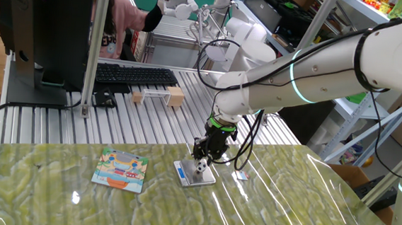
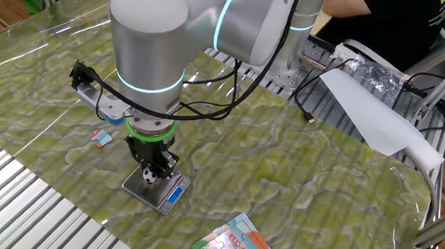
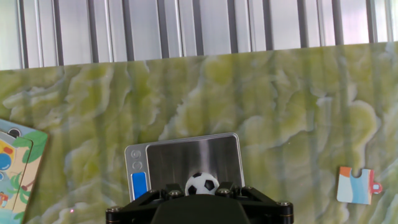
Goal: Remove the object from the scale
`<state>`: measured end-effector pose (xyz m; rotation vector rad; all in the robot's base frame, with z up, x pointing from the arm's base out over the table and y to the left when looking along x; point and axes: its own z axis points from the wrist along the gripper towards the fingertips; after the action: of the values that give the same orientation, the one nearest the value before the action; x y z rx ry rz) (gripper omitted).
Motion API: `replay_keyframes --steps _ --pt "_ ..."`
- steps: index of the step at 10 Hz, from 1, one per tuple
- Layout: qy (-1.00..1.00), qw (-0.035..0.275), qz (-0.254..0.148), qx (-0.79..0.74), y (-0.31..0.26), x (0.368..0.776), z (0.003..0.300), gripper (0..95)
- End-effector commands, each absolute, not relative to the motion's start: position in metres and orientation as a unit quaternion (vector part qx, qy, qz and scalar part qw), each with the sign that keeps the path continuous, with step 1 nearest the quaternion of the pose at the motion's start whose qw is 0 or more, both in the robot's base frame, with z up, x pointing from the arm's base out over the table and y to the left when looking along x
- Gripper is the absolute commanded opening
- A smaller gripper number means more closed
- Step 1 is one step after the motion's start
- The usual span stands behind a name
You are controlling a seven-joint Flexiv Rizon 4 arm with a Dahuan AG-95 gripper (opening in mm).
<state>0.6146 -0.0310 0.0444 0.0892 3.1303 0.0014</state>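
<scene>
The soccer-patterned ball (image 3: pixel 202 184) sits over the middle of the silver scale (image 3: pixel 186 155), whose blue display strip is at its left end. My gripper (image 3: pixel 202 190) stands straight over it, with a black finger pressed against each side of the ball, so it is shut on the ball. In one fixed view the gripper (image 1: pixel 202 162) holds the ball (image 1: pixel 201 168) at the scale (image 1: pixel 209 178). In the other fixed view the ball (image 2: pixel 150 174) is between the fingers just above the scale (image 2: pixel 141 186). I cannot tell whether the ball still touches the platform.
A colourful illustrated card (image 1: pixel 120 171) lies left of the scale and shows in the hand view (image 3: pixel 12 162). A small white-blue puzzle scrap (image 3: pixel 356 185) lies to the right. A keyboard (image 1: pixel 136 75) and wooden blocks (image 1: pixel 175 96) sit on the ribbed metal surface behind the mat.
</scene>
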Motion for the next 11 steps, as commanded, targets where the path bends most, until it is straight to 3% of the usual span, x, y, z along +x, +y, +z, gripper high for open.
replay_keyframes --steps 1,11 --pt "1.0 0.006 0.0 0.029 -0.0309 0.6142 0.0441 38.0" --pt "0.999 0.009 0.0 0.031 -0.0317 0.6151 0.0377 38.0"
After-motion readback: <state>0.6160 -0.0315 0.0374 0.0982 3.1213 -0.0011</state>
